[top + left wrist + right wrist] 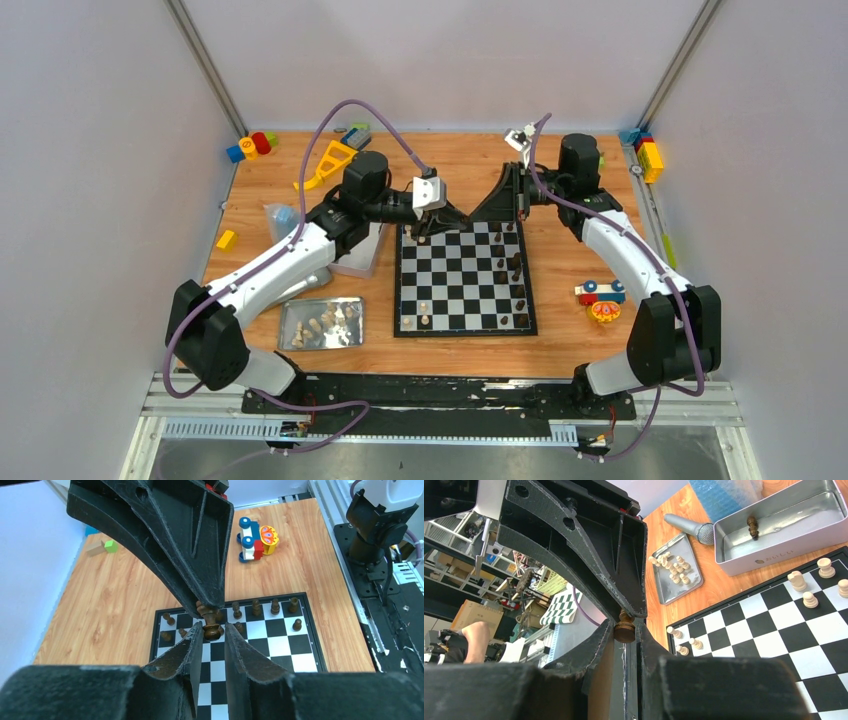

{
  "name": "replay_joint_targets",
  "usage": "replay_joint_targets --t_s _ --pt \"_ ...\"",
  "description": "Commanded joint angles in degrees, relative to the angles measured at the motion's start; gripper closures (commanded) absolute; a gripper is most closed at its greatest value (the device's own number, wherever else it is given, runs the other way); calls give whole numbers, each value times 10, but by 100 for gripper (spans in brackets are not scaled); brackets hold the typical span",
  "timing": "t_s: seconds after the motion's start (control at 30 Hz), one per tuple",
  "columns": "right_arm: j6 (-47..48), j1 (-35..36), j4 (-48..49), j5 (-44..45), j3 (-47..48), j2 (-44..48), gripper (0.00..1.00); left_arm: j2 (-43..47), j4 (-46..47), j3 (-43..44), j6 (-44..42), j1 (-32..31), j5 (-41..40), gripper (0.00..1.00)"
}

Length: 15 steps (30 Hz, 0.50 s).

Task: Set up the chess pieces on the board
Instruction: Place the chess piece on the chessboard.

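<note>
Meeting tip to tip above the far edge of the board [450, 290], both tools are on one dark brown piece [211, 630], which is raised off the squares. The right tool [625, 631] is clamped on it, fingers pressed against its round base. The left tool [214, 626] has its fingers narrowly apart, one on each side of the same piece; I cannot tell whether they press. The board lies mid-tabletop [560, 260] between the arms. More dark pieces [516, 266] stand along its right side, and a few cream pieces [424, 319] stand at its near left corner. Further cream ones lie in a flat tray [292, 336] left of the board. One dark figure [752, 526] lies in a deep tin [774, 550].
</note>
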<state>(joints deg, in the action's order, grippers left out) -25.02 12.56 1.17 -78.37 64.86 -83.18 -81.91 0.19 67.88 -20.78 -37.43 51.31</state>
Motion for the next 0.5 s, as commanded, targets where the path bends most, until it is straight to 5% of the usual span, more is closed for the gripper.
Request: replay_joint_targets --t_s 0.0,0.2,0.37,0.47 --pt "4 -3 22 -7 -1 6 100 -3 1 24 0 -7 5 72" --pt "26 -3 10 -6 -4 6 92 -1 -18 27 -12 -9 -4 88" --pt "69 -10 -47 16 4 14 59 8 -69 29 -55 -12 -23 97" --pt "103 -37 -100 21 21 22 50 16 -136 42 -104 -16 -51 97"
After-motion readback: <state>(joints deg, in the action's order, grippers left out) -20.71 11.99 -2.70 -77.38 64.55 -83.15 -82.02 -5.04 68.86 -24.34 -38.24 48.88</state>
